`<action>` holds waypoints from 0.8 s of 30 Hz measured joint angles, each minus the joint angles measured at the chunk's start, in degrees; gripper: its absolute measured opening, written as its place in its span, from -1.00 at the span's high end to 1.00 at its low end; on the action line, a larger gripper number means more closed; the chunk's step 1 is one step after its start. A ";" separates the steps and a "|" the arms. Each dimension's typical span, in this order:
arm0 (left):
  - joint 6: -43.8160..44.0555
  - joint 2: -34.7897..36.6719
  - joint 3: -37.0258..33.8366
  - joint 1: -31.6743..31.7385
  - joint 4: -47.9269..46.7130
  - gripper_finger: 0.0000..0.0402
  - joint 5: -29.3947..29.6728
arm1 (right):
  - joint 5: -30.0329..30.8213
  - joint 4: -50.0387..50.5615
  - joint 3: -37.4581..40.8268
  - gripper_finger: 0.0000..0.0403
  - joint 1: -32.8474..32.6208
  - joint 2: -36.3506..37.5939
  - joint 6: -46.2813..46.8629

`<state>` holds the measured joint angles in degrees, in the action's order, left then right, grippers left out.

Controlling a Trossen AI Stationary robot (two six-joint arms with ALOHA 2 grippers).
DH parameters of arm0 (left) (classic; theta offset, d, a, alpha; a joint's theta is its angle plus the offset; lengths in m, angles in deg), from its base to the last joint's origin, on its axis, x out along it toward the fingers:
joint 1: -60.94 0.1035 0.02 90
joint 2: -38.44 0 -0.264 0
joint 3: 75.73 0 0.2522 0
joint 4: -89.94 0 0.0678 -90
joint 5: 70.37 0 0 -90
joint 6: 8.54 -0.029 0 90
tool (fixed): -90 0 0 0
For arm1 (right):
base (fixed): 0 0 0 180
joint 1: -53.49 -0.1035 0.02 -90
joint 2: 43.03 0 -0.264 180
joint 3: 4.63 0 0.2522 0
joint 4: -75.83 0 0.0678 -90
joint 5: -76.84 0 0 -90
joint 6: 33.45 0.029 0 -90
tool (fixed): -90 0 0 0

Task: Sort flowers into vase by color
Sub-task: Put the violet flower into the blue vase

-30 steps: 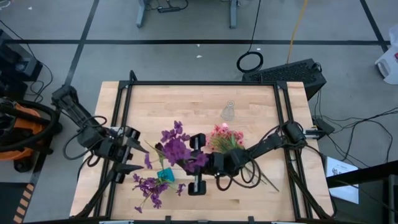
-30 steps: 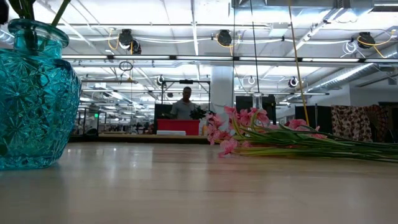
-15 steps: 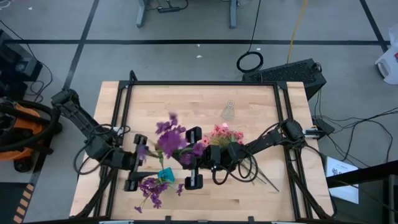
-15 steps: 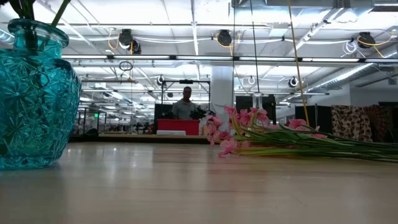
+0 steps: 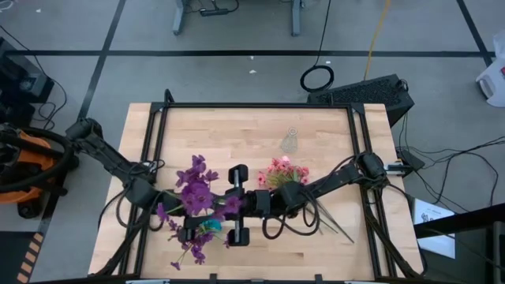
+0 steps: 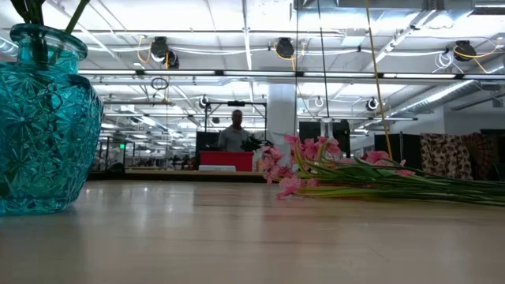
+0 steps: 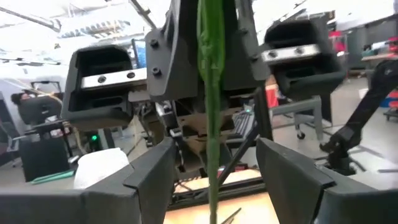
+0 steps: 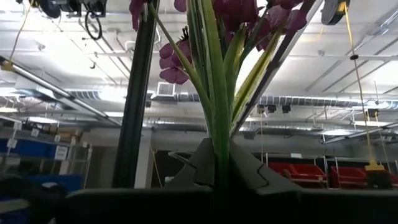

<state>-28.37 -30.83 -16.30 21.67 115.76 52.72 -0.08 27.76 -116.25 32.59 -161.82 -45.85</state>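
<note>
My right gripper [image 5: 225, 207] is shut on a purple flower spray [image 5: 197, 188] and holds it upright above the teal glass vase [image 5: 210, 226]. More purple blossoms [image 5: 189, 243] stand in that vase. My left gripper [image 7: 214, 155] is open just left of the vase. The spray's green stem [image 7: 211, 118] hangs between its fingers and seems clear of both. A bunch of pink flowers [image 5: 284, 171] lies flat on the table right of centre, also seen in the low view [image 6: 355, 175]. In the low view the teal vase [image 6: 39, 118] stands upright at the left. My right gripper pinches the purple spray's bundled green stems [image 8: 219, 146] between its two fingers [image 8: 249, 171], coming from the table's right, tilted upward, fingers across the stems. The spray is lifted clear and upright, with blossoms [image 8: 239, 12] above the fingers and the stem's lower part hanging below.
A small clear glass vase [image 5: 290, 141] stands toward the far side of the wooden table [image 5: 237, 130]. Black frame rails run along the table's edges. Loose cables [image 5: 312, 221] hang under the right arm near the pink flowers' stems. A person stands far off in the room [image 6: 235, 134].
My right gripper has carried the purple spray toward the table's left, and it now hangs over the teal vase. My left gripper has swung toward the near edge and to the right, in beside the vase, so the stem now stands between its open fingers.
</note>
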 joint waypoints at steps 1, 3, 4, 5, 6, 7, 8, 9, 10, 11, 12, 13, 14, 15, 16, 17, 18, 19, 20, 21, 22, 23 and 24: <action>0.00 -0.27 0.00 0.39 -0.04 -0.15 0.02 | 0.02 0.25 0.04 0.97 0.06 0.00 0.02; 0.56 -0.46 0.04 1.24 -0.36 -0.15 0.01 | 0.04 0.23 0.07 0.97 0.08 0.00 -0.10; 1.38 -0.53 0.08 1.63 -0.83 -0.15 -0.03 | 0.05 0.12 0.07 0.97 0.09 0.00 -0.15; 1.83 -0.55 0.09 2.02 -1.65 -0.15 -0.15 | 0.09 0.13 0.07 0.97 0.09 0.00 -0.14; 2.65 -0.57 0.09 2.39 -2.73 -0.15 -0.37 | 0.13 0.27 0.07 0.97 0.09 0.00 -0.01; 2.97 -0.63 0.09 2.72 -3.81 -0.14 -0.75 | 0.13 0.47 0.07 0.97 0.09 0.00 0.35; 3.14 -0.64 0.09 2.92 -4.67 -0.12 -0.94 | 0.15 1.14 0.07 0.97 0.09 0.00 0.69; 3.35 -0.65 0.09 3.07 -5.19 -0.09 -1.10 | 0.20 1.88 0.07 0.97 0.09 0.00 0.99; 3.47 -0.64 0.09 3.20 -5.42 -0.05 -1.13 | 0.24 2.42 0.07 0.97 0.09 0.00 1.09; 3.66 -0.64 0.09 3.32 -5.64 -0.01 -1.15 | 0.24 3.01 0.07 0.97 0.07 0.00 1.11; 3.93 -0.64 0.09 3.34 -5.72 0.03 -1.15 | 0.24 3.49 0.07 0.97 0.07 0.00 1.13; 4.05 -0.64 0.09 3.35 -5.86 0.08 -1.15 | 0.24 3.75 0.08 0.97 0.07 0.00 1.19; 4.08 -0.64 0.09 3.35 -5.98 0.13 -1.15 | 0.22 3.77 0.10 0.97 0.07 0.00 1.20; 4.08 -0.64 0.09 3.35 -6.07 0.17 -1.16 | 0.22 3.82 0.11 0.97 0.07 0.00 1.20; 4.09 -0.64 0.09 3.36 -6.10 0.22 -1.15 | 0.22 3.82 0.11 0.97 -0.04 0.00 1.20; 4.16 -0.64 0.09 3.47 -6.15 0.25 -1.18 | 0.22 3.81 0.11 0.97 -0.14 0.00 1.17; 4.36 -0.64 0.09 3.61 -6.27 0.29 -1.30 | 0.22 3.81 0.11 0.97 -0.15 0.00 0.97; 4.38 -0.64 0.09 3.67 -6.31 0.32 -1.43 | 0.22 3.81 0.11 0.97 -0.17 0.00 0.91; 4.39 -0.64 0.09 3.67 -6.33 0.35 -1.48 | 0.22 3.83 0.11 0.97 -0.17 0.00 0.85; 4.42 -0.64 0.09 3.67 -6.33 0.38 -1.48 | 0.20 3.83 0.11 0.97 -0.17 0.00 0.89; 4.44 -0.64 0.09 3.67 -6.33 0.40 -1.48 | 0.20 3.83 0.11 0.97 -0.17 0.00 0.96; 4.45 -0.64 0.09 3.67 -6.33 0.43 -1.50 | 0.11 3.81 0.11 0.97 -0.21 0.00 0.96; 4.48 -0.64 0.09 3.67 -6.31 0.47 -1.50 | -0.07 3.83 0.11 0.97 -0.26 0.00 0.96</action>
<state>-23.90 -31.47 -16.21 25.35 109.46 51.22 -0.15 31.59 -116.14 32.33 -161.82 -44.89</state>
